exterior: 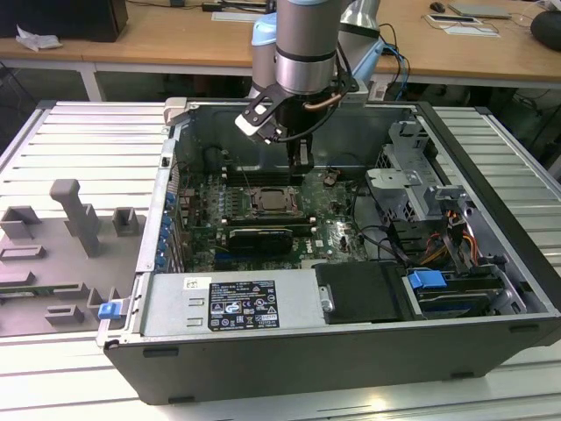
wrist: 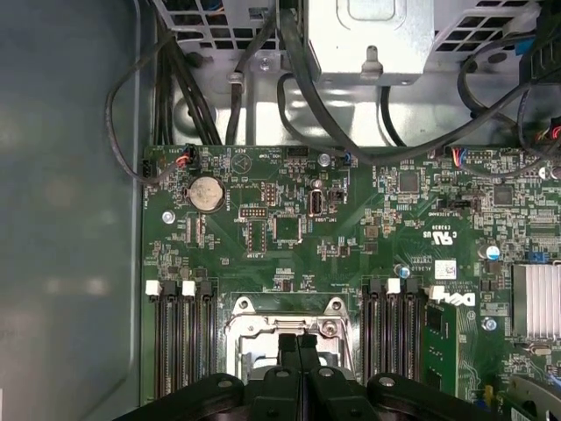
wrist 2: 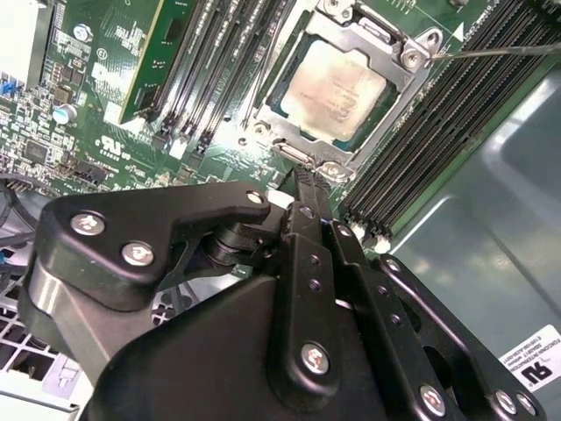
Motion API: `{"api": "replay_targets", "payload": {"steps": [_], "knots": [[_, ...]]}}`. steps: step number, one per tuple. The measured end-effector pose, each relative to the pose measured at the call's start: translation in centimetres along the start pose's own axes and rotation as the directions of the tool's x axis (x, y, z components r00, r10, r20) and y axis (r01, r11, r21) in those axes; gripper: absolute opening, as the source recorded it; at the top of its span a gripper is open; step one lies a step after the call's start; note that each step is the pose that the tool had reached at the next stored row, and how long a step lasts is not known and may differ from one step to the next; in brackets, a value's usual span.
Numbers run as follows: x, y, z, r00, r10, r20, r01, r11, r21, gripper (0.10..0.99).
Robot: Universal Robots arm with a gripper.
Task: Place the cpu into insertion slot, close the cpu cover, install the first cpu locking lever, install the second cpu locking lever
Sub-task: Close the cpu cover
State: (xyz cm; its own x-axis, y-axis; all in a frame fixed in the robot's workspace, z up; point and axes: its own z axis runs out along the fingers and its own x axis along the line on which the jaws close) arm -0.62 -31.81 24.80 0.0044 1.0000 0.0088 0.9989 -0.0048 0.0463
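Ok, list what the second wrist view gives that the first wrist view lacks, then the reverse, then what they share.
Second wrist view: the cpu, its pale metal top seen through the window of the cpu cover, which lies around it. First wrist view: a coin battery and a grey metal bracket. Both wrist views: the gripper, jaws together, at the edge of the insertion slot, with black memory slots on either side.

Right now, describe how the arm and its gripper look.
The arm is a silver-grey cylinder with pale blue joint caps and a black ring near the wrist, where a black cable loops. The gripper is matte black: chunky linkage bars pinned with silver screws, narrowing to two slim flat fingers.
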Motion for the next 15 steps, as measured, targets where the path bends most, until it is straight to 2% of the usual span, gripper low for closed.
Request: {"api": "replay_targets", "payload": {"steps": [12, 15], "knots": [[-0.01, -1.00, 0.20, 1.0000, 0.000, 0.0000, 0.000, 1.0000, 0.000, 0.106], [0.00, -1.59, 0.33, 1.0000, 0.000, -0.0003, 0.000, 1.0000, 0.000, 0.106]]}}
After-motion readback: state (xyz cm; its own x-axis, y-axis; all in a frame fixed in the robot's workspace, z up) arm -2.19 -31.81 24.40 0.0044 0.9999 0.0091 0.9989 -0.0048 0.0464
